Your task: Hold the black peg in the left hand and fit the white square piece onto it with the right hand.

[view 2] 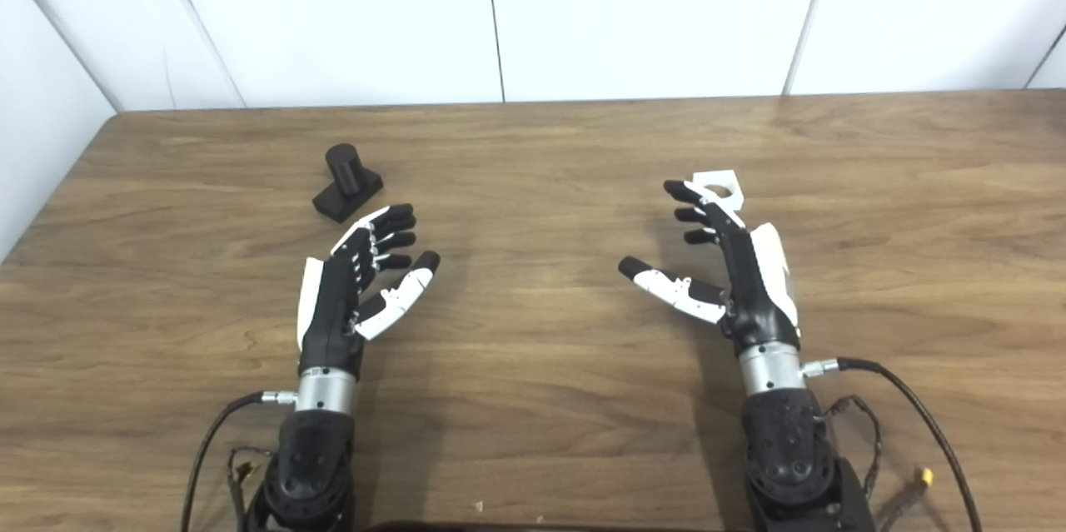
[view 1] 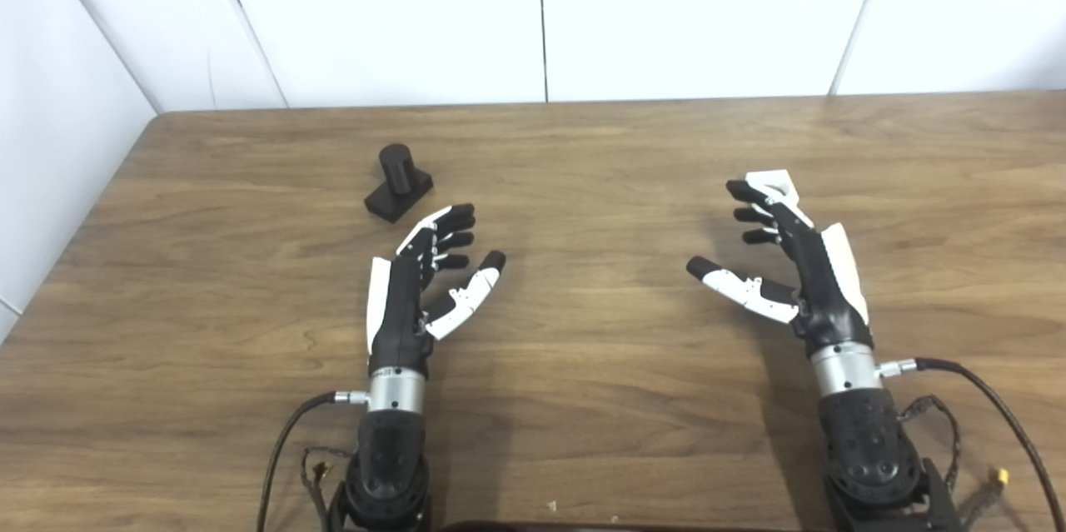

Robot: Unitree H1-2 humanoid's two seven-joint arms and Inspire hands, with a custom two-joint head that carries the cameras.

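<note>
Brown wood-grain desk (view 1: 583, 182); black peg (view 1: 398, 181); white square piece (view 2: 718, 185) with a round hole; both hands black with white panels.

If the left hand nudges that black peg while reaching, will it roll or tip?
Probably neither. The black peg stands upright on a flat square base on the table, so a nudge should slide it. It looks rigid and small, likely light. The left hand is open, just short of it.
</note>
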